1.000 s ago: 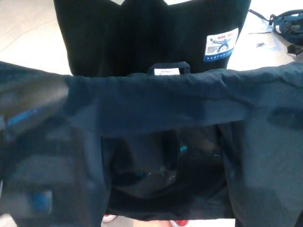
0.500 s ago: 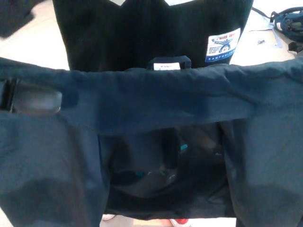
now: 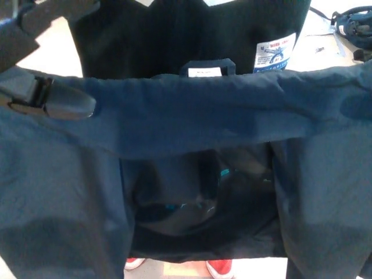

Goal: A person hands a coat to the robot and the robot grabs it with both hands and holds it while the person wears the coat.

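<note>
Robot hand on the left (image 3: 49, 102) shows only as dark fingers lying over the upper edge of the coat (image 3: 192, 116), and they are wide open. The right one I cannot see; it is outside the view. The coat is spread wide across the view, collar edge up and the lining open toward the person (image 3: 192, 40), so that arms can go into the sleeves. The person stands just behind it in dark clothing with a white label (image 3: 274, 52). Red shoes (image 3: 220, 268) show on the floor (image 3: 49, 49) below the hem
</note>
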Controlling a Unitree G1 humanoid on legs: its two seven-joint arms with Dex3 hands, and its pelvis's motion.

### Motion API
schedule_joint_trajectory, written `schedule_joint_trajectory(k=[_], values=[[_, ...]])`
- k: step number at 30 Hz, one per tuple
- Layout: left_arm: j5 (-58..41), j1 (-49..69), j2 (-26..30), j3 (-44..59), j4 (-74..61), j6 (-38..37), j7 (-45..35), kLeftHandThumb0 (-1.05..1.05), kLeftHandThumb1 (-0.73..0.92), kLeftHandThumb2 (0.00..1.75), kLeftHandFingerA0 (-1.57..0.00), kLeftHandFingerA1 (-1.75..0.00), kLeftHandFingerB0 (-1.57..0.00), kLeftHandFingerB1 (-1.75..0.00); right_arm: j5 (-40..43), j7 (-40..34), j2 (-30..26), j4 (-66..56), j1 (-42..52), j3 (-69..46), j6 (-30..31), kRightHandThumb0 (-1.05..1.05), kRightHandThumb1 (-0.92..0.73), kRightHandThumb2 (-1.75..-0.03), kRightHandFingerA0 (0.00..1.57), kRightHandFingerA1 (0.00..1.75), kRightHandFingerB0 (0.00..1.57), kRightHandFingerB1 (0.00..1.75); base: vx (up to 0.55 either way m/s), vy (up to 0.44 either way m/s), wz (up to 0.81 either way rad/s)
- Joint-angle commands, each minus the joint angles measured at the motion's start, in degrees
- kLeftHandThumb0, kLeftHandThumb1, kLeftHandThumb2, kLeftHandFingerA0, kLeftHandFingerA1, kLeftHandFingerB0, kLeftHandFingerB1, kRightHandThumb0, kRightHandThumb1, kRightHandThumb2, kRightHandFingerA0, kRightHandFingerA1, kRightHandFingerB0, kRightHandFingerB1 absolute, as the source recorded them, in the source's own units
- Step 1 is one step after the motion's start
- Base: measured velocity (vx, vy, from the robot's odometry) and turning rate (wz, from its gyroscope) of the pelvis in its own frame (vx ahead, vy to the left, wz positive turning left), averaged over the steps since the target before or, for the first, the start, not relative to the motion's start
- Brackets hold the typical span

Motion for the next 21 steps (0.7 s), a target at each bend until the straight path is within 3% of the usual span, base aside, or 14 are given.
schedule_joint_trajectory(k=[1, 4, 5, 7, 10, 12, 13, 15, 16, 17, 18, 19, 20, 21], values=[[-10.0, -7.9, 11.0, -10.0, 2.0, 23.8, -39.5, -0.92, 0.55, 0.87, -0.09, -0.31, -0.04, -0.18, 11.7, 33.9, -10.5, 3.3, -15.0, 15.4, 21.3, -0.85, -0.58, -0.97, 0.00, 0.35, 0.09, 0.15, 0.00, 0.000, 0.00], [-12.8, -8.7, 12.1, -10.5, 1.4, 27.1, -43.3, -0.84, 0.53, 0.96, -0.03, -0.39, -0.06, -0.20, 6.8, 40.0, -8.5, 4.5, -22.1, 21.3, 24.4, -0.95, -0.62, -0.99, 0.05, 0.40, 0.13, 0.08, 0.00, 0.000, 0.00], [-13.1, -9.0, 12.2, -10.9, 1.6, 27.7, -44.5, -0.96, 0.64, 0.67, -0.11, -0.31, -0.08, -0.21, 4.6, 41.9, -7.4, 5.1, -24.6, 23.3, 24.7, -0.93, -0.72, -0.62, 0.17, 0.33, 0.00, 0.21, 0.00, 0.000, 0.00], [-12.7, -9.8, 12.3, -11.5, 1.9, 28.2, -45.8, -0.96, 0.64, 0.66, -0.11, -0.31, -0.08, -0.22, 3.3, 43.2, -6.3, 5.8, -26.6, 25.0, 25.5, -0.93, -0.56, -0.80, 0.15, 0.41, 0.00, 0.15, 0.00, 0.000, 0.00], [-11.0, -11.4, 11.6, -13.1, 1.8, 29.2, -47.5, -0.88, 0.55, 0.95, -0.02, -0.36, -0.09, -0.20, -0.3, 47.3, -3.6, 8.3, -32.1, 29.2, 26.5, -0.89, -0.57, -1.00, 0.11, 0.45, 0.01, 0.12, 0.00, 0.000, 0.00], [-10.2, -11.6, 11.8, -13.4, 1.7, 29.3, -47.9, -0.86, 0.55, 0.95, -0.03, -0.35, -0.08, -0.21, -2.6, 49.2, -1.1, 10.2, -35.6, 32.3, 27.8, -0.96, -0.59, -0.94, 0.12, 0.42, 0.04, 0.13, 0.00, 0.000, 0.00], [-9.9, -12.2, 11.2, -13.9, 1.9, 29.8, -48.2, -0.86, 0.54, 0.94, -0.03, -0.35, -0.08, -0.21, -3.8, 50.1, 0.0, 11.7, -37.3, 33.8, 28.0, -0.96, -0.74, -0.62, 0.20, 0.34, 0.01, 0.21, 0.00, 0.000, 0.00], [-9.3, -13.0, 10.6, -14.5, 2.1, 30.8, -48.7, -0.86, 0.54, 0.94, -0.03, -0.36, -0.08, -0.20, -5.2, 50.8, 1.1, 13.5, -38.7, 35.3, 27.5, -1.00, -0.61, -0.76, 0.18, 0.39, 0.02, 0.16, 0.00, 0.000, 0.00], [-8.9, -13.6, 9.9, -15.0, 2.5, 31.0, -49.0, -0.94, 0.58, 0.71, -0.10, -0.31, -0.09, -0.19, -5.8, 51.5, 1.8, 14.5, -40.0, 36.8, 29.2, -0.99, -0.60, -0.74, 0.19, 0.40, 0.03, 0.16, 0.00, 0.000, 0.00], [-8.5, -14.4, 9.2, -15.6, 2.9, 31.0, -49.4, -0.85, 0.53, 0.89, -0.07, -0.36, -0.05, -0.19, -7.5, 52.7, 2.7, 16.0, -41.7, 38.4, 29.4, -0.94, -0.59, -0.94, 0.16, 0.44, 0.05, 0.14, 0.00, 0.000, 0.00], [-8.1, -15.0, 8.6, -16.0, 3.3, 30.9, -49.8, -0.85, 0.53, 0.89, -0.07, -0.36, -0.05, -0.19, -8.7, 53.5, 3.3, 17.1, -42.9, 39.5, 29.5, -0.94, -0.74, -0.62, 0.21, 0.34, 0.01, 0.21, 0.00, 0.000, 0.00], [-7.9, -15.3, 8.3, -16.2, 3.6, 30.8, -50.0, -0.85, 0.53, 0.89, -0.07, -0.36, -0.05, -0.19, -9.1, 53.8, 3.7, 17.8, -43.7, 40.2, 29.7, -0.94, -0.74, -0.62, 0.21, 0.34, 0.01, 0.21, 0.00, 0.000, 0.00], [-7.7, -15.6, 7.9, -16.4, 3.9, 30.8, -50.0, -0.87, 0.67, 0.61, -0.11, -0.29, -0.06, -0.23, -9.6, 54.3, 4.2, 18.7, -44.5, 40.9, 29.9, -0.87, -0.55, -0.96, 0.13, 0.45, 0.01, 0.17, 0.00, 0.000, 0.00], [-7.5, -15.8, 7.5, -16.6, 4.2, 30.8, -50.1, -0.87, 0.67, 0.61, -0.11, -0.29, -0.06, -0.23, -10.0, 54.9, 4.8, 19.8, -45.5, 41.8, 30.1, -0.87, -0.55, -0.96, 0.13, 0.45, 0.01, 0.17, 0.00, 0.000, 0.00]])
